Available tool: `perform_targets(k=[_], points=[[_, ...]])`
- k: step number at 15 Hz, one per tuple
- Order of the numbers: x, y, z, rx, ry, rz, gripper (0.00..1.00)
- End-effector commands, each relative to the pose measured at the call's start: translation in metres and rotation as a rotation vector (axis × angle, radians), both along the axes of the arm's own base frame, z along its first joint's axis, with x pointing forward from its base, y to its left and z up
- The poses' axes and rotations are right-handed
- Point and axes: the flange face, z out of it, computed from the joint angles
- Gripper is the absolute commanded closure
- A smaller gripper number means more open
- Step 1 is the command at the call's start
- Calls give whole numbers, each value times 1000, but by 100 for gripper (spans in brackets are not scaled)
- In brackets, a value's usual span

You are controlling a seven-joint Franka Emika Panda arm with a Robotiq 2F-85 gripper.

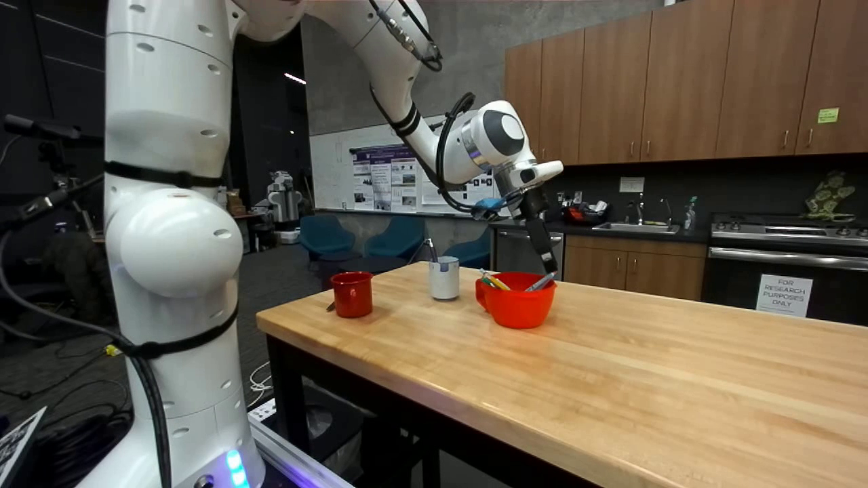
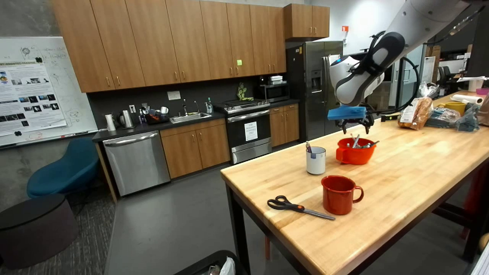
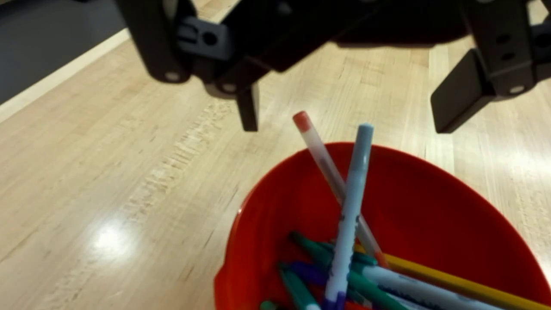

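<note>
My gripper (image 3: 346, 130) is open, its two fingers set wide apart with nothing between them. It hangs just above the far rim of a red bowl (image 3: 426, 206), which also shows in both exterior views. Closest to the fingertips are a white marker with a grey-blue end (image 3: 356, 168) and a clear pen with a red tip (image 3: 318, 146), both leaning up over the rim. Deeper in the bowl lie a yellow pencil (image 3: 447, 277) and several green and white markers. An exterior view has the gripper (image 2: 356, 131) right over the bowl (image 2: 357, 156).
On the wooden table (image 1: 678, 366), a white cup (image 2: 316, 164) holding a pen stands beside the bowl. A red mug (image 2: 338, 196) and black-handled scissors (image 2: 290, 206) are near the table's end. Bagged bread (image 2: 416, 112) sits farther along.
</note>
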Motion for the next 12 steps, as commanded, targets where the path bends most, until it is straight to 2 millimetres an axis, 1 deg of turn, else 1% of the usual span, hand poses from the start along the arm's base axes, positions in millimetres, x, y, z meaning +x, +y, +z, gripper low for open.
perform_targets(k=[1, 4, 5, 6, 7, 9, 10, 12], points=[[12, -8, -8, -27, 1, -16, 0], [16, -12, -12, -29, 7, -23, 0], [17, -13, -13, -30, 6, -24, 8], [18, -14, -13, -31, 7, -25, 27], [19, -15, -13, -32, 5, -25, 32], [21, -16, -11, -34, 1, -25, 48], [21, -16, -10, -35, -1, -24, 58], [22, -16, -9, -36, -6, -23, 72]])
